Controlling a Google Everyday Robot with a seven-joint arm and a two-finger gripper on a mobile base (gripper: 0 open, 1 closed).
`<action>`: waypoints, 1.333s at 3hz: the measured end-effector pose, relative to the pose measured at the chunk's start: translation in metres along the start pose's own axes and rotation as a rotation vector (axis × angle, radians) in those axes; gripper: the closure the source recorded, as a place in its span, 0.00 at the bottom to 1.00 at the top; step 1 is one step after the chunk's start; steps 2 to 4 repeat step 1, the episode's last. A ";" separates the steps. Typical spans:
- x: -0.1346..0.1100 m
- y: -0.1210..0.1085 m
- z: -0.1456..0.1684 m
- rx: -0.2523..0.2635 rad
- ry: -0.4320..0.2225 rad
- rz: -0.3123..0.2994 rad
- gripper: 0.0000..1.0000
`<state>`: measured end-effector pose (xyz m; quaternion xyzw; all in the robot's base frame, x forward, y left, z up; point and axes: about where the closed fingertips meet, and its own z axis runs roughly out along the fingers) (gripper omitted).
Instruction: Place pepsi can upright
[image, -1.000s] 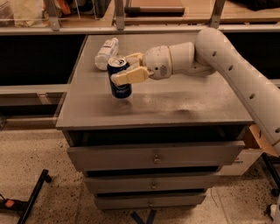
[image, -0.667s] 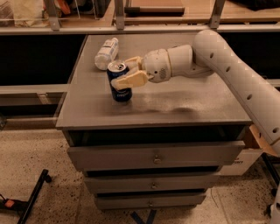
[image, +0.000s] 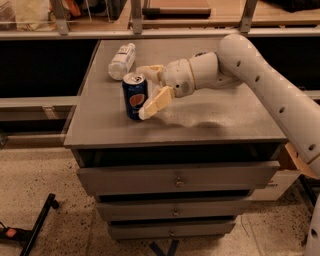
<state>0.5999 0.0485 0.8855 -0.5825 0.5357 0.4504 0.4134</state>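
Observation:
The pepsi can (image: 134, 97), dark blue with a round red-white-blue logo and a silver top, stands upright on the grey cabinet top (image: 220, 122) near its left front. My gripper (image: 142, 93) reaches in from the right at the can's right side. It is open, with one cream finger (image: 156, 102) in front of the can and the other finger (image: 150, 71) behind it. The jaws stand wider than the can.
A white plastic bottle (image: 121, 61) lies on its side behind the can at the back left. The cabinet has several drawers (image: 176, 180) below. A shelf rail (image: 150, 32) runs behind. A cardboard box (image: 294, 161) stands at the right, and a black bar (image: 37, 225) lies on the floor.
The can has come down onto the cabinet top and now stands upright. The gripper's fingers have spread apart from it.

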 end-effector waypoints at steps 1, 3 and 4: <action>0.000 0.000 0.000 0.000 0.000 0.000 0.00; 0.000 0.000 0.000 0.000 0.000 0.000 0.00; 0.000 0.000 0.000 0.000 0.000 0.000 0.00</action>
